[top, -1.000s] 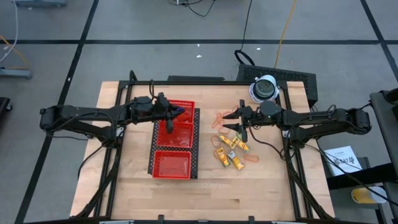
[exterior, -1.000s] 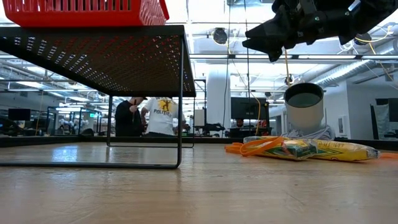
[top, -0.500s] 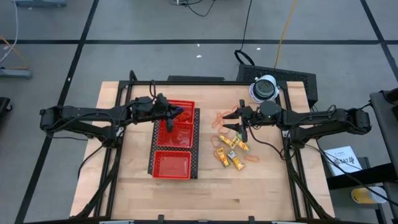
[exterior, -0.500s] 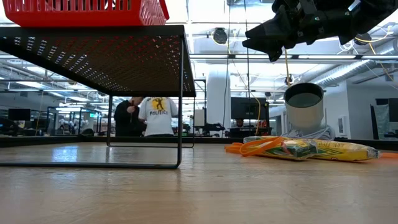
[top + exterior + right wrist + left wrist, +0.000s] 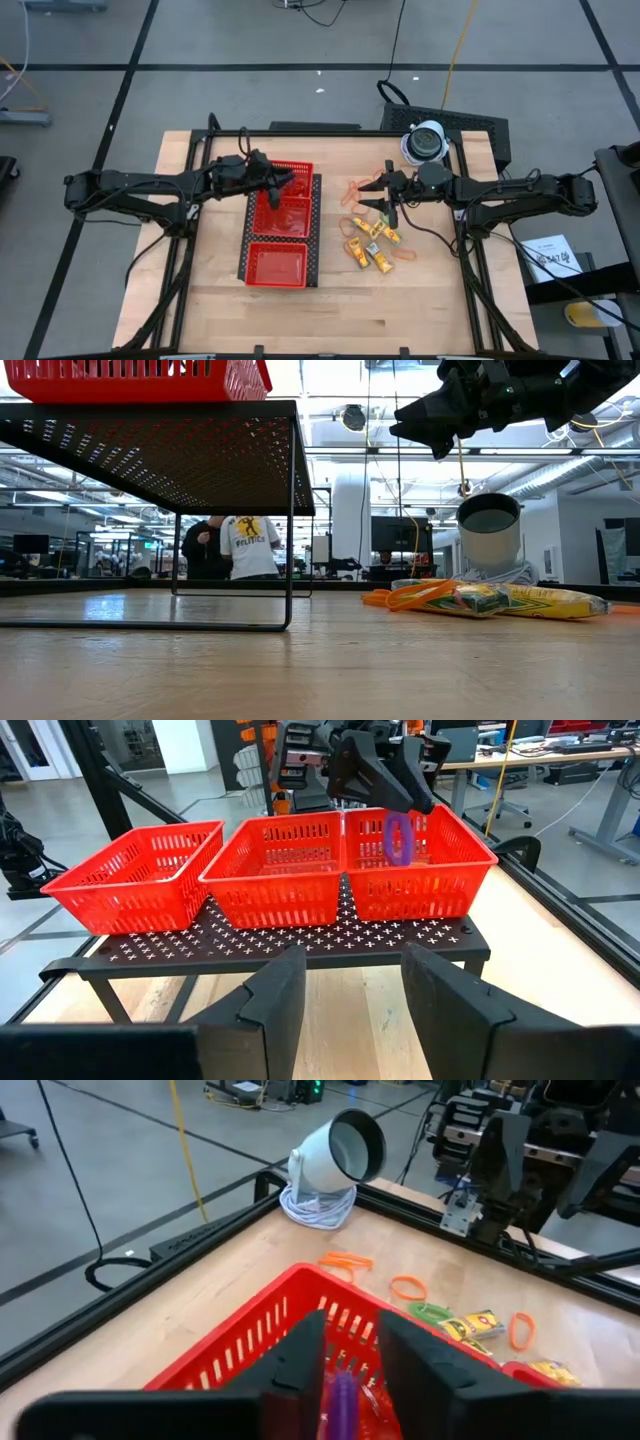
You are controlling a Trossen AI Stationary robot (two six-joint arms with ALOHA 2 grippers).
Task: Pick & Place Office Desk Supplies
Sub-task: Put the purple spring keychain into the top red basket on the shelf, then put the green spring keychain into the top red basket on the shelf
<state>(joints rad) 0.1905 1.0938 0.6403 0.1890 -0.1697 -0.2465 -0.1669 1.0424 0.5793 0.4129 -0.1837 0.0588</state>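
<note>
**Inspector:** Fingers first. Left gripper (image 5: 385, 775)?

**Assistant:** Its two dark fingers (image 5: 300, 1360) stand slightly apart above the end basket of the red tray (image 5: 281, 222), a purple ring (image 5: 400, 838) between their tips. Whether they clamp it or have let go, I cannot tell.

**Inspector:** Right gripper (image 5: 380, 197)?

**Assistant:** Fingers (image 5: 275, 990) spread, nothing between them, hovering above the loose supplies (the low view shows it well clear of the table).

**Inspector:** The tray?

**Assistant:** Three slotted red plastic baskets on a perforated black metal stand.

**Inspector:** Remaining supplies?

**Assistant:** On the bare wooden table (image 5: 200, 290), beside the tray: thin orange rubber bands (image 5: 354, 190), flat yellow packets (image 5: 372, 255). A white round lamp-like object (image 5: 335, 1152) sits at the far corner.
</note>
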